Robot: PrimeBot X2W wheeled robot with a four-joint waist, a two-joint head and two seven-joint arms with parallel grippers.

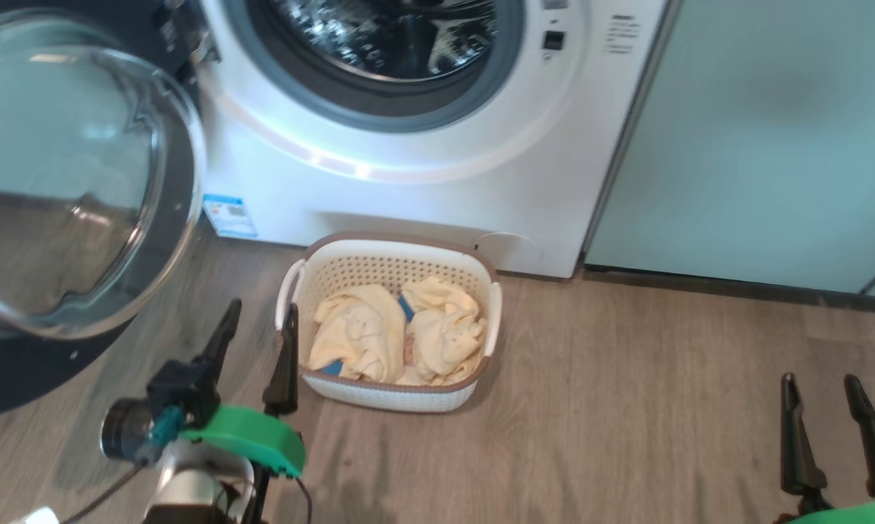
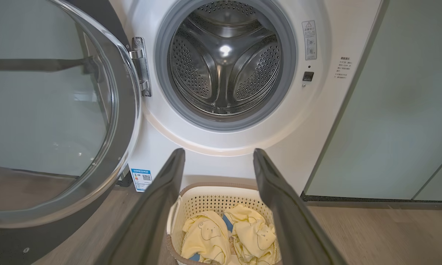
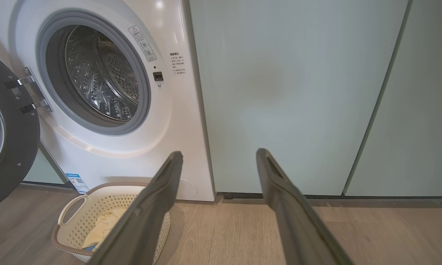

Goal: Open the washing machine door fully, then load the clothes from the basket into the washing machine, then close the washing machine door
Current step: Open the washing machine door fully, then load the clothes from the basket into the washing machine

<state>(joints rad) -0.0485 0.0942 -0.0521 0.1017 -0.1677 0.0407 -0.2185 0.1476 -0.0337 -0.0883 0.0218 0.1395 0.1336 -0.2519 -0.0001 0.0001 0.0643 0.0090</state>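
Floorboards (image 1: 627,407) stretch between left gripper (image 1: 262,306), fingers apart beside the basket (image 1: 397,238) rim, and right gripper (image 1: 820,378), likewise apart.

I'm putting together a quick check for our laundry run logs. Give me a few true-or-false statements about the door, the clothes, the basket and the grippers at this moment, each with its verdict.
1. The washing machine door is swung open. True.
2. The clothes lie inside the drum. False: they lie in the basket, and the drum looks empty.
3. The left gripper is shut on a garment. False: its fingers are spread apart and hold nothing.
4. The basket stands on the floor in front of the washing machine. True.
5. The right gripper is open. True.
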